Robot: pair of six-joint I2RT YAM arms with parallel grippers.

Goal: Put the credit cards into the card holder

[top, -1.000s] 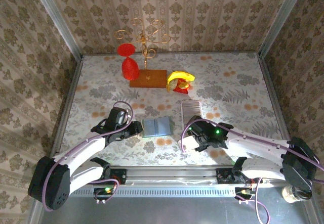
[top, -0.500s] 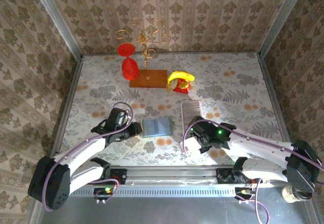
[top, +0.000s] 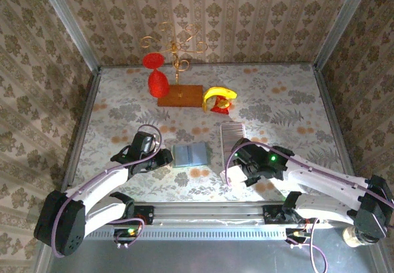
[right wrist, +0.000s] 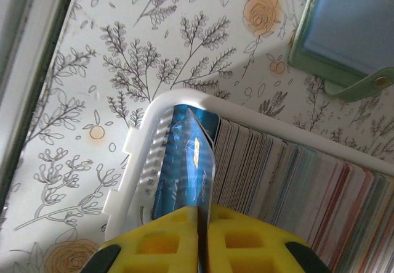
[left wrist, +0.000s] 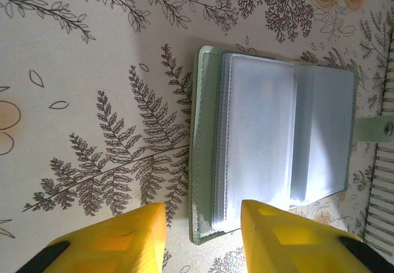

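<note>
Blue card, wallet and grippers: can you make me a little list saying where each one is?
blue card: upright at the end of the white tray
white tray: packed with cards on edge
green wallet: lying open on the table
right gripper: shut on the blue card
left gripper: open, over the green wallet's edge

Open card holder (top: pixel 190 155) beside white tray (top: pixel 233 131)

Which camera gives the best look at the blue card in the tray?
Right wrist: the blue card stands close up, pinched by the right gripper. In the top external view that gripper hides it; left wrist faces the card holder.
</note>
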